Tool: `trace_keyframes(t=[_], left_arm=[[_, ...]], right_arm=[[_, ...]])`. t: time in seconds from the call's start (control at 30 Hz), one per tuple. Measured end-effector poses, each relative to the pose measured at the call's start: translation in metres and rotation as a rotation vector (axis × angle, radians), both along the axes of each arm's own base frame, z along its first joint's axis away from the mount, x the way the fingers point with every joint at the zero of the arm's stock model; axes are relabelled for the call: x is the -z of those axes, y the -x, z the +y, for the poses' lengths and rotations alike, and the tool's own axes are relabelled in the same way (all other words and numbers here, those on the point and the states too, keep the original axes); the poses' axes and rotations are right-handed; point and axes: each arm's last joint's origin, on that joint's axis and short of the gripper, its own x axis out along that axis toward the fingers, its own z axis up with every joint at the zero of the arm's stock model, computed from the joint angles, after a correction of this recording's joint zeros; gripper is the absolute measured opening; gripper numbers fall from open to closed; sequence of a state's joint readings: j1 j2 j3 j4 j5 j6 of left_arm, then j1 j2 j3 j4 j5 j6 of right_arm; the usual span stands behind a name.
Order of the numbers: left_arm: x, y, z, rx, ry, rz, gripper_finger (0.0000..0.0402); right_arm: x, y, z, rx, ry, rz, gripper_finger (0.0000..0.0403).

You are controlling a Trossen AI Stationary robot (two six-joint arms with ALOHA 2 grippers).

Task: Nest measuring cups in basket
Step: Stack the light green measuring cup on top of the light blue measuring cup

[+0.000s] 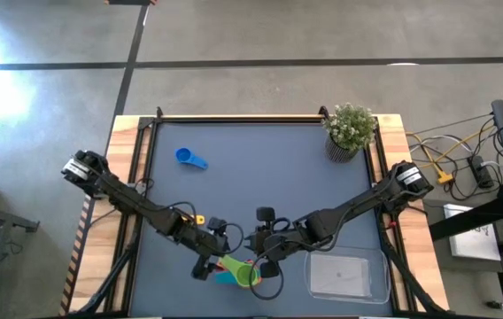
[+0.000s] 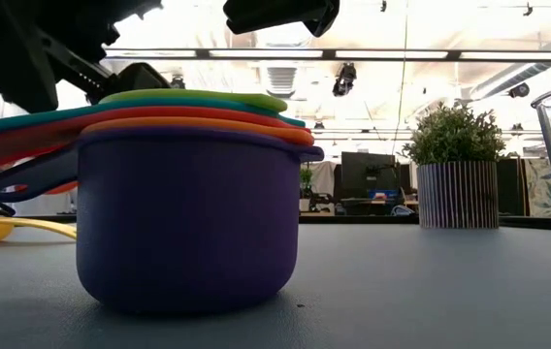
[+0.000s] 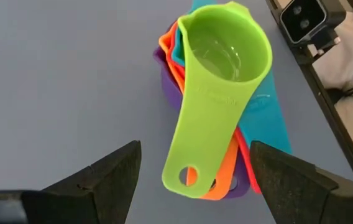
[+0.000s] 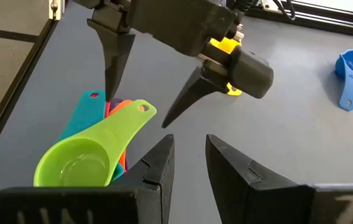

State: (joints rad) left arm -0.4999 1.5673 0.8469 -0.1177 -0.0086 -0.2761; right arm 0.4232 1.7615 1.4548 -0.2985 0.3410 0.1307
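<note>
The left hand (image 1: 219,262) hovers at the lower centre of the high view, its two dark fingers (image 3: 105,177) spread wide and grasping nothing, right over the flat handles of a nested stack of plastic measuring cups (image 3: 217,93). The right hand (image 1: 267,263) sits just beside that stack on its other side, its fingers (image 4: 158,165) parted by a narrow gap and also empty.

In the stack the lime-green scoop-shaped cup (image 4: 83,155) lies on top, then teal, red and orange ones, with the large purple cup (image 2: 186,215) at the bottom resting on the grey desk (image 1: 269,168). The stack stands on the desk, not in the tray.

The small yellow plastic cup (image 4: 226,50) lies on the desk just behind the left hand. The blue plastic cup (image 1: 189,159) lies well apart in the upper left of the desk. The clear rectangular plastic basket (image 1: 347,276) stands at the lower right, near the right hand. A small potted plant (image 1: 350,131) occupies the upper right corner.
</note>
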Motion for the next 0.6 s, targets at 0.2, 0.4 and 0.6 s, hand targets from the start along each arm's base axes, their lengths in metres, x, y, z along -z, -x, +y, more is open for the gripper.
trace_keyframes(t=[0.2, 0.4, 0.6], left_arm=[[-0.0009, -0.0003, -0.0015, 0.003, 0.049, 0.011, 0.0282], [-0.0006, -0.0001, -0.0024, -0.005, 0.072, 0.012, 0.0282], [0.0049, -0.0030, -0.0066, 0.009, 0.129, 0.033, 0.0282]], right_arm=[[0.0000, 0.0000, 0.0000, 0.000, 0.000, 0.000, 0.0082], [0.0000, 0.0000, 0.0000, 0.000, 0.000, 0.000, 0.0082], [0.0003, 0.0002, -0.0001, 0.000, 0.002, 0.004, 0.0082]])
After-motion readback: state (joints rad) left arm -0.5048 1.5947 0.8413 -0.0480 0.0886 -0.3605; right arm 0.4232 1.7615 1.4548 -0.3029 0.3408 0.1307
